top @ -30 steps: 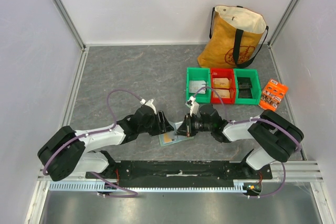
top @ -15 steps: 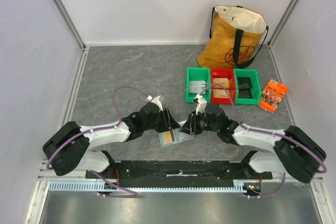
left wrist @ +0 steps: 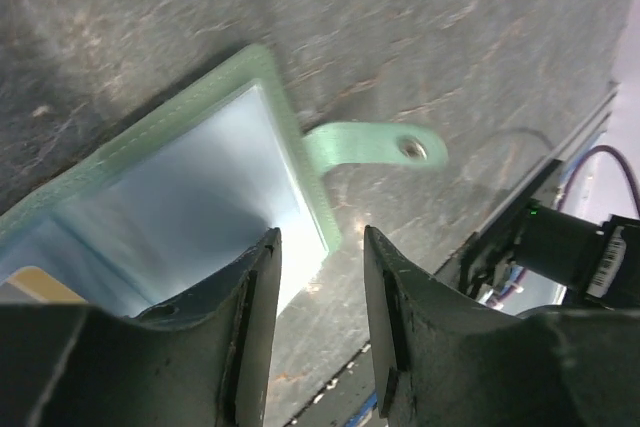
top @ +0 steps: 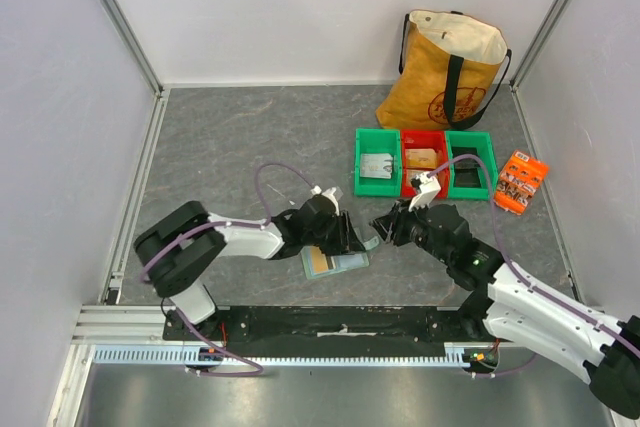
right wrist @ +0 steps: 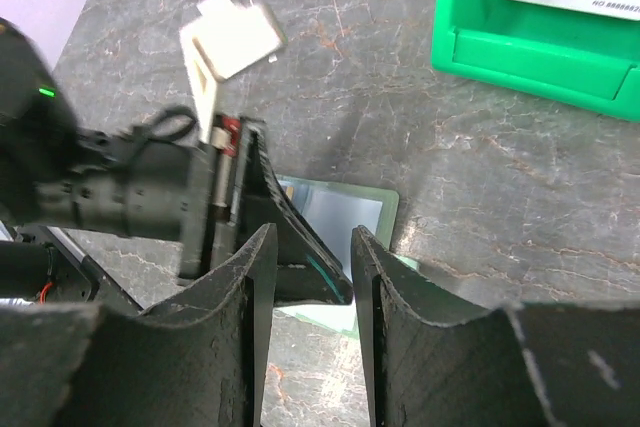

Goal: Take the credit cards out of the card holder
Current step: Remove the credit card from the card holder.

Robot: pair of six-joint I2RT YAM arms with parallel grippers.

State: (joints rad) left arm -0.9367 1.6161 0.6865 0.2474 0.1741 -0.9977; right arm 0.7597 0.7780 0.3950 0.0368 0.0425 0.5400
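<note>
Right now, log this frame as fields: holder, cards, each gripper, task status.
card holder: lying open and flat, tab pointing toward the right arm
cards: one tan card showing at the end away from the tab; others not discernible
left gripper: open, over the holder's tab-side edge
right gripper: open, holding nothing, off the holder near the tab
status: tan card not yet out

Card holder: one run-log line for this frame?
card holder: lying open | tan-gold card: in holder, not out | left gripper: open, over holder's tab edge | right gripper: open, empty, apart from holder
</note>
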